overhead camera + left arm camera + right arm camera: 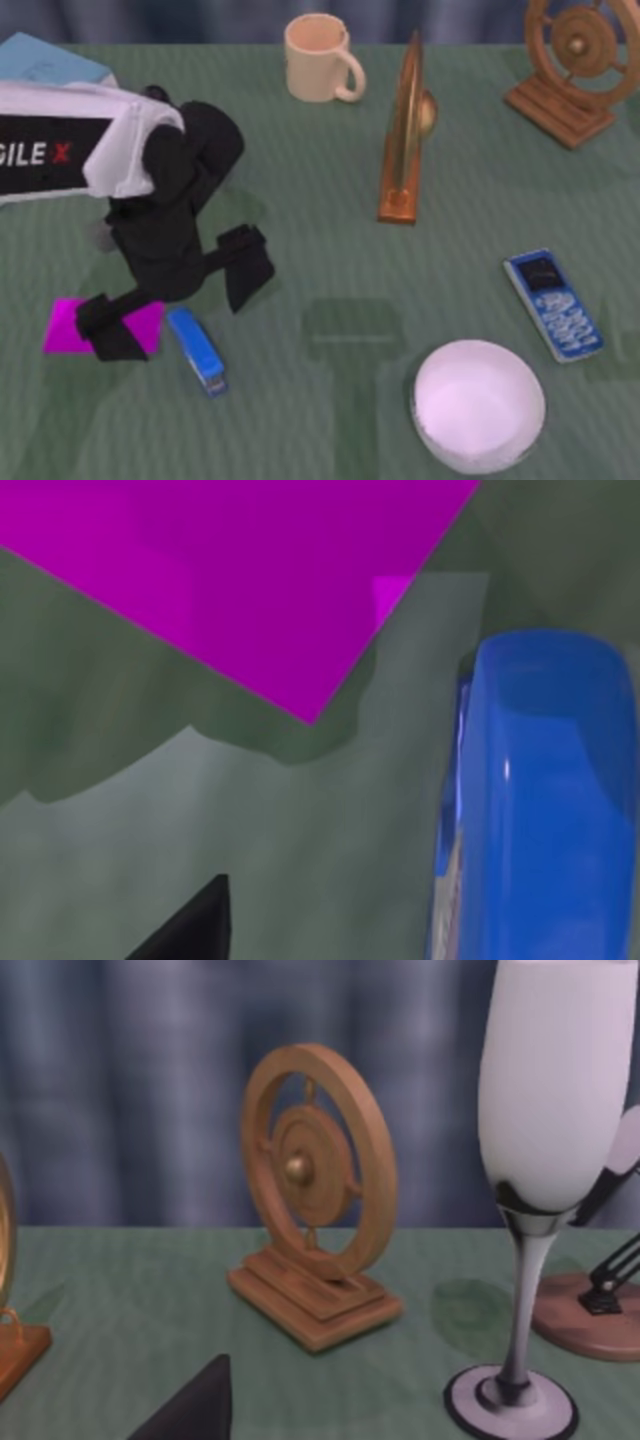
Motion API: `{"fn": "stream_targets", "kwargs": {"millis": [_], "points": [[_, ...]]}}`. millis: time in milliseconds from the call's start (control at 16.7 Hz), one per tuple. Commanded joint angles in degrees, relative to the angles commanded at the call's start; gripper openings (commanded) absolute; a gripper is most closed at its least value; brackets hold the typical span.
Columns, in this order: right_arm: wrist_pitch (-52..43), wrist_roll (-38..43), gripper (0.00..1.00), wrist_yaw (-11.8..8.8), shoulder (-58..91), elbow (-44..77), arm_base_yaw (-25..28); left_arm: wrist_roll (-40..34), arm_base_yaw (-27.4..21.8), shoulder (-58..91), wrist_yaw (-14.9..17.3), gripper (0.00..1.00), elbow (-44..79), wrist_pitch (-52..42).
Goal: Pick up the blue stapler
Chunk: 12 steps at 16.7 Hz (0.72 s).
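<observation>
The blue stapler (197,350) lies flat near the table's front left, a narrow bright-blue bar with a grey tip. My left gripper (175,300) hangs over it, open, with one black finger over the magenta pad (60,325) and the other behind and to the right of the stapler. Nothing is held between the fingers. In the left wrist view the stapler (540,800) fills one side, close beside one black fingertip (195,925); the second finger is out of frame. My right arm is outside the top view, and its wrist view shows one fingertip (195,1405) set well off centre.
A cream mug (318,58), an upright brass-and-wood ornament (405,140) and a wooden wheel (570,65) stand at the back. A blue-and-white phone (553,303) and a white bowl (478,405) sit front right. A light-blue book (50,60) lies back left. A wine glass (545,1110) stands close to the right gripper.
</observation>
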Motion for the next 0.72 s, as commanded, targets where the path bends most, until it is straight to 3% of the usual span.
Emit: {"fn": "stream_targets", "kwargs": {"millis": [180,480,720], "points": [[0.0,0.0,1.00,0.0,0.0,0.0,0.0,0.0,-0.1,2.7,0.0,1.00,-3.5,6.1],[0.0,0.0,1.00,0.0,0.0,0.0,0.0,0.0,-0.1,3.2,0.0,1.00,-4.2,7.2],[0.0,0.0,1.00,0.0,0.0,0.0,0.0,0.0,-0.1,3.2,0.0,0.70,-4.2,7.2]]}}
